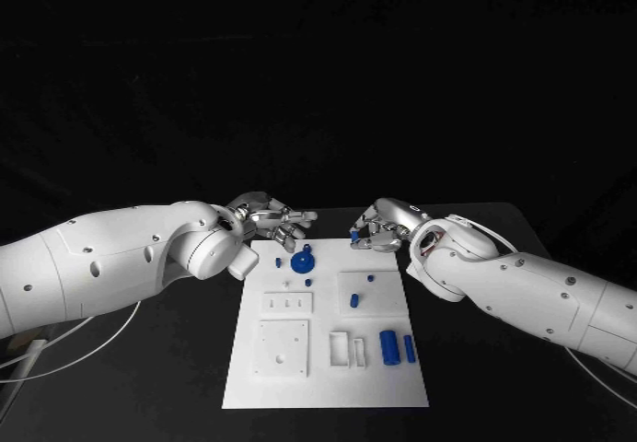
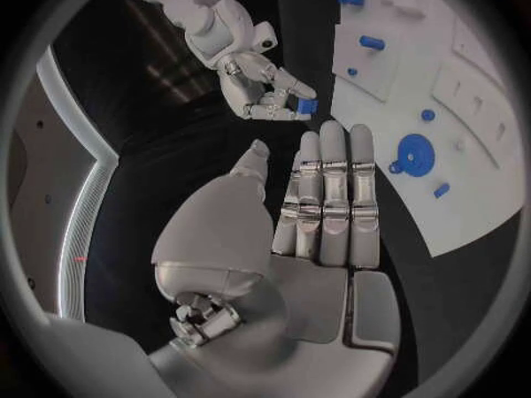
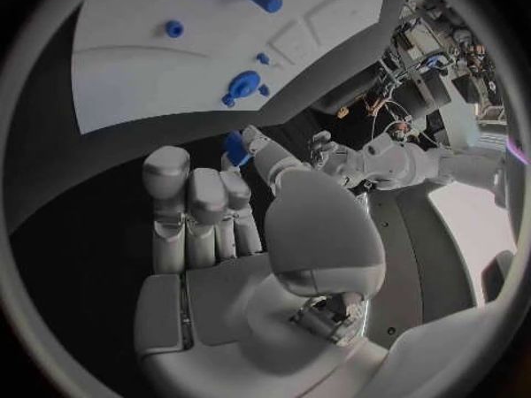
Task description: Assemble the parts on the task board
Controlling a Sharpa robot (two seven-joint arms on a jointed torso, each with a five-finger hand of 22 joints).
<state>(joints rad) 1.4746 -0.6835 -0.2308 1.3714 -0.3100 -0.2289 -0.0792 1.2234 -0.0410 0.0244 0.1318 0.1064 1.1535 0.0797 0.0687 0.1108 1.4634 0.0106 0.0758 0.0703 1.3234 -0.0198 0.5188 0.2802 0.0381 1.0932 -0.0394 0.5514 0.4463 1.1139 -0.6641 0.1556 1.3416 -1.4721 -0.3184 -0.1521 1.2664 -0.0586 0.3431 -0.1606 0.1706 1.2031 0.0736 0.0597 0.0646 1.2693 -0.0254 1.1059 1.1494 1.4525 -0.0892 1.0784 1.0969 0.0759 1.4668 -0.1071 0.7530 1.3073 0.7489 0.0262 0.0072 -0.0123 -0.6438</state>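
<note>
Right hand: your right hand (image 1: pixel 377 230) has a small blue part (image 1: pixel 357 243) pinched at its fingertips, just off the far edge of the task board (image 1: pixel 252 391); the left wrist view confirms the pinch.
Left hand: your left hand (image 1: pixel 272 221) hangs by the board's far left corner, fingers partly curled and close together, nothing in it.
On the board: a round blue disc part (image 1: pixel 304 261) sits near the far edge, a blue peg (image 1: pixel 354 298) mid-board, a blue cylinder (image 1: pixel 389 346) and a slimmer blue bar (image 1: pixel 409 346) toward the near right.
Handling: the pinched piece looks light, rigid, smooth plastic, so it could twist or slip. I'd keep the grip on its flanks and leave the mating end free.
Writing: no brand, label or lettering can be read anywhere on board or parts.
</note>
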